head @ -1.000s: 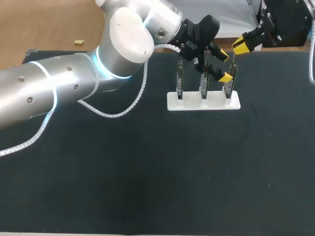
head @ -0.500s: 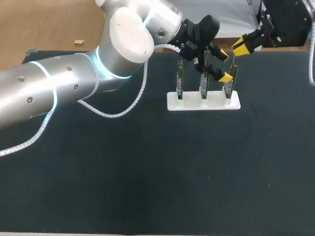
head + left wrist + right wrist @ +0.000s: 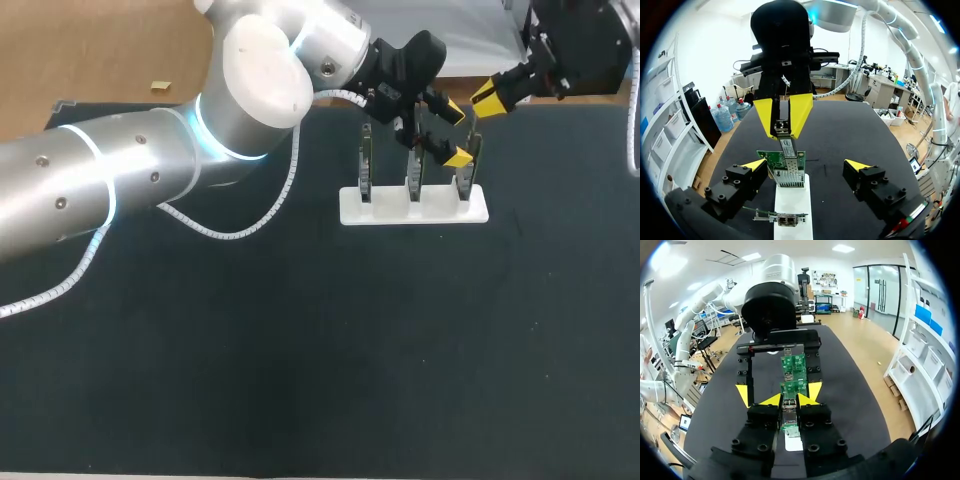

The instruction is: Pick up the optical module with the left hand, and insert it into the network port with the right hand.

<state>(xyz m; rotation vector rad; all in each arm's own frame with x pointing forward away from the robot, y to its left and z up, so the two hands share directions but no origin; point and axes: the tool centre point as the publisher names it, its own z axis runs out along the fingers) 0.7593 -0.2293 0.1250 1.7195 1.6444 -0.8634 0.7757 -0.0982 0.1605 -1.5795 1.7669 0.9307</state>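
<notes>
One optical module (image 3: 785, 145), nose toward network port (image 3: 790, 176), right pincer (image 3: 783, 133) clamping, left pincer (image 3: 805, 164) apart

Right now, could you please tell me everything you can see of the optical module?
The optical module is a small, slim block, silvery and metallic-looking, with a pale label on one face. It hangs upright, pinched from two sides by the right gripper. Its lower end is at the top edge of a green circuit board standing in the white stand; whether it is plugged in I cannot tell. The left gripper is open nearby, not touching it.
</notes>
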